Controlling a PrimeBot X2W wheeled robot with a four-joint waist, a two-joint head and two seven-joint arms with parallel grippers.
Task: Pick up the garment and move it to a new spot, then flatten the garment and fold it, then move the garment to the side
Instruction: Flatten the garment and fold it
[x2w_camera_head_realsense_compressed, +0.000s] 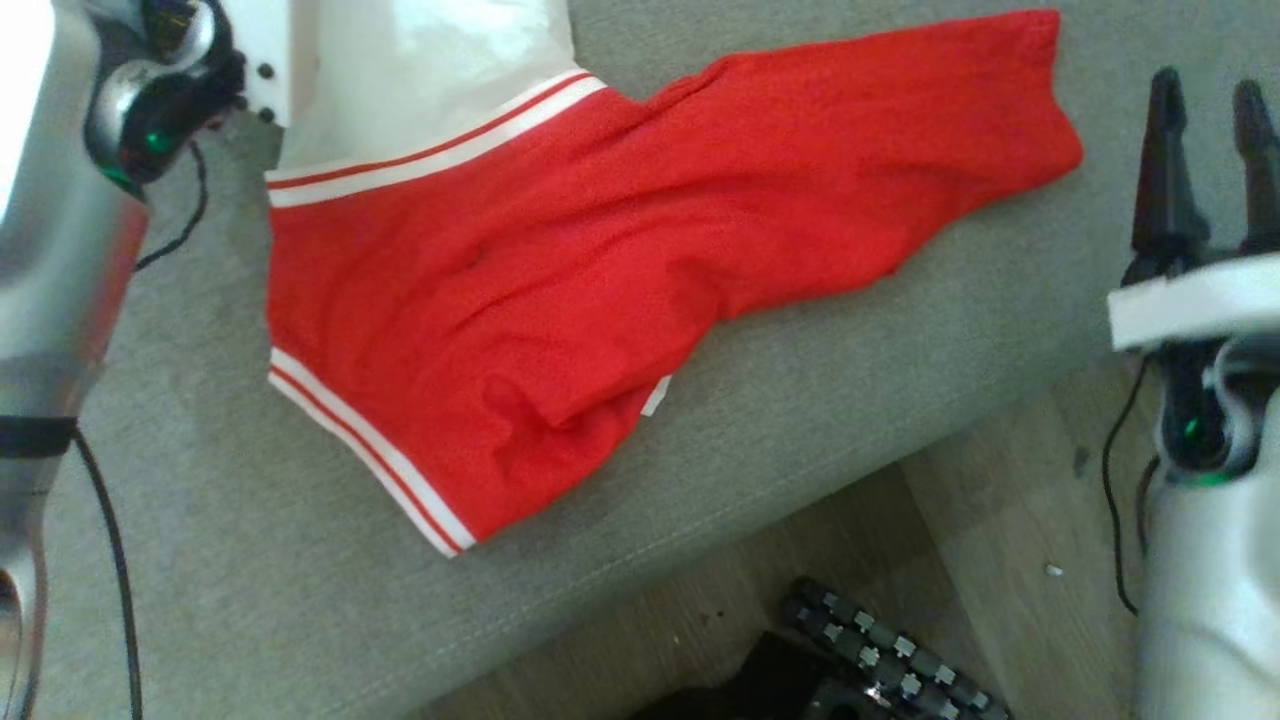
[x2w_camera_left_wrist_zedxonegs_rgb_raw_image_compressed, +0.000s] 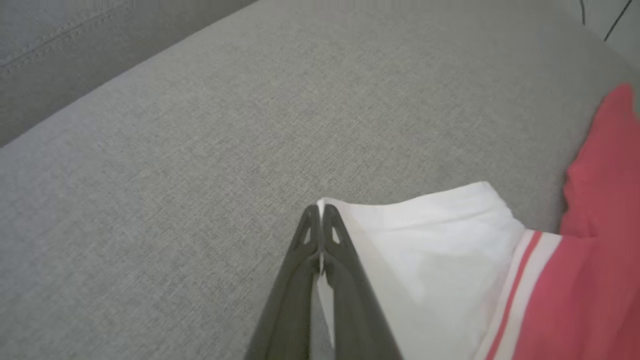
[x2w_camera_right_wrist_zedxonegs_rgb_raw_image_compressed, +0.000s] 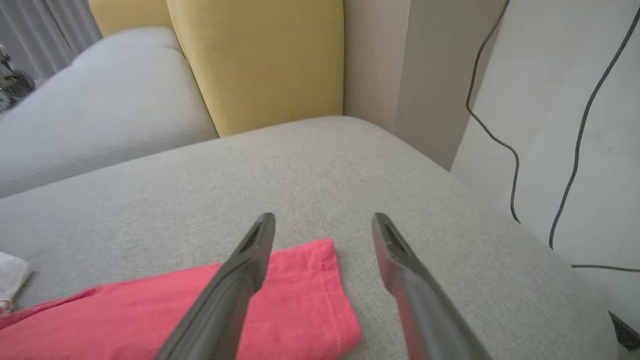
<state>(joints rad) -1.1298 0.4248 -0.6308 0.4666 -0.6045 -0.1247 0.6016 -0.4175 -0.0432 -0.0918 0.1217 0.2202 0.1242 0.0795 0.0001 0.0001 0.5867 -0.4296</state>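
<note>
Your left gripper (x2w_camera_left_wrist_zedxonegs_rgb_raw_image_compressed: 320, 212) has its two dark fingers pressed tight together on the corner of the white panel of the red knit garment with white-and-red striped trim (x2w_camera_left_wrist_zedxonegs_rgb_raw_image_compressed: 450, 260); a sliver of white cloth shows between them, so I judge this a real pinch on the hem, not a near miss. A corner is a sensible place to grip, since it lets the cloth pull out flat instead of bunching.

Your right gripper (x2w_camera_right_wrist_zedxonegs_rgb_raw_image_compressed: 325, 220) stands wide, holding nothing, and hovers just beyond the far red end of the garment (x2w_camera_right_wrist_zedxonegs_rgb_raw_image_compressed: 305, 295) with both fingers over bare cushion. It looks placed to take that end, so the piece can be carried stretched between both arms.

The garment (x2w_camera_head_realsense_compressed: 600, 270) lies rumpled across the grey woven sofa seat (x2w_camera_head_realsense_compressed: 200, 500), its lower folds near the front edge, beyond which is the wooden floor (x2w_camera_head_realsense_compressed: 1000, 520). A yellow upholstered cushion (x2w_camera_right_wrist_zedxonegs_rgb_raw_image_compressed: 260, 60) stands behind the seat. Mind that edge: lifting by one corner alone could let the loose part slip toward the floor.
</note>
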